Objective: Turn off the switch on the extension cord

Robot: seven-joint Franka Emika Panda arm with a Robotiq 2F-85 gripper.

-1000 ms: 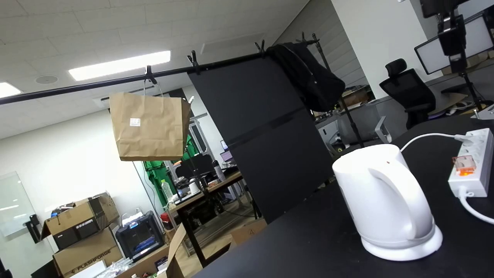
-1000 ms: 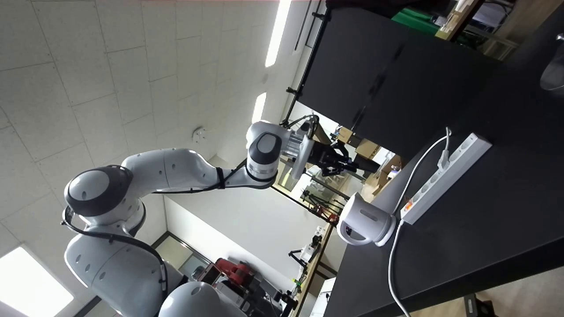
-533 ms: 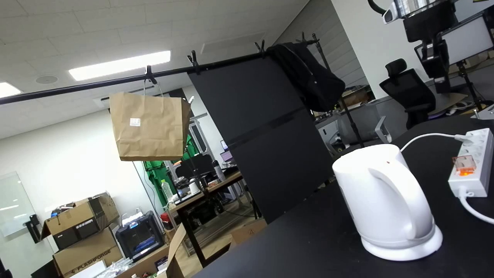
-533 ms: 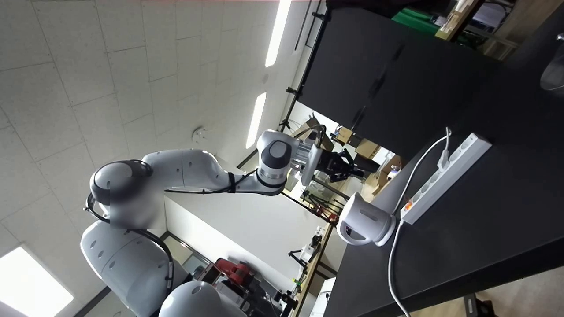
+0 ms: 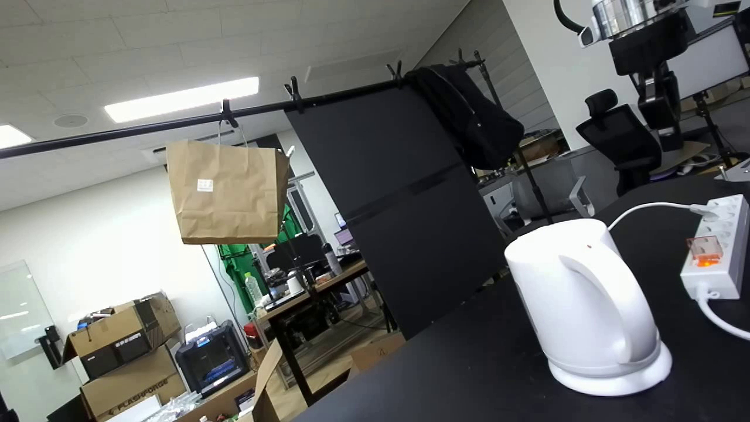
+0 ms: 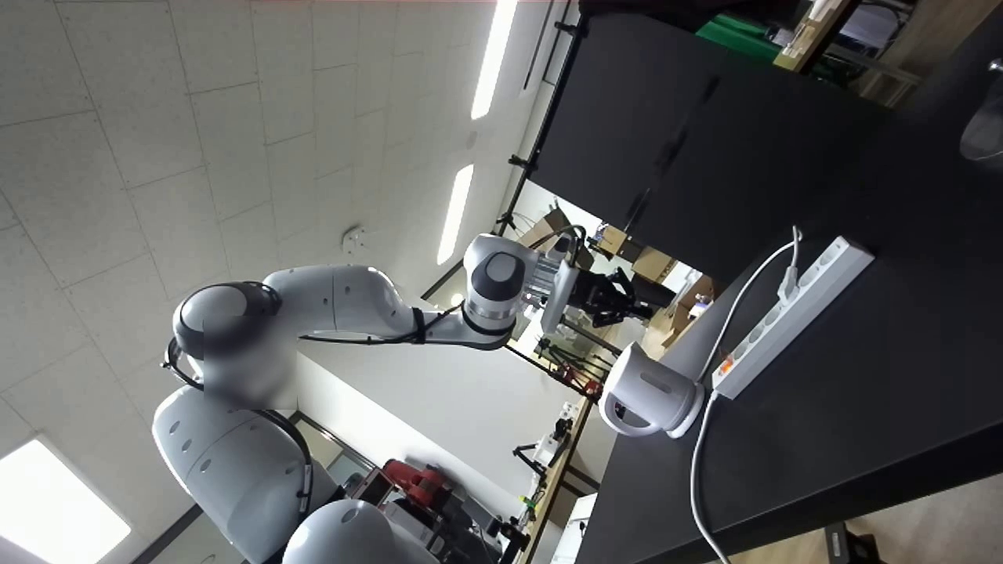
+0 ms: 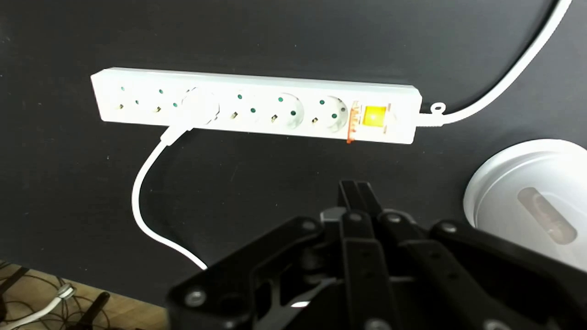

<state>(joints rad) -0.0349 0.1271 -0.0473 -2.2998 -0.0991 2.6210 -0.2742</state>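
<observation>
The extension cord is a white power strip lying on the black table, in both exterior views (image 5: 729, 234) (image 6: 807, 309) and in the wrist view (image 7: 261, 91). Its switch, lit orange, shows at the cable end (image 5: 708, 262) (image 6: 727, 365) and looks yellow in the wrist view (image 7: 374, 116). A clear orange flap (image 7: 352, 123) stands raised beside the switch. My gripper (image 7: 357, 184) is shut and empty, its fingertips together. In the wrist view they lie below the switch end, apart from the strip. In both exterior views the gripper (image 5: 671, 140) (image 6: 647, 312) hangs above the table.
A white kettle (image 5: 580, 305) stands close to the switch end of the strip, also seen in the wrist view (image 7: 541, 192). A white plug (image 7: 197, 107) sits in the strip, its cable curving across the table. The strip's thicker cable (image 7: 518, 75) leaves beside the switch.
The arm has moved forward and lower; the gripper has shifted left and down in an exterior view, mostly in the first half second. Strip and kettle have not moved.
</observation>
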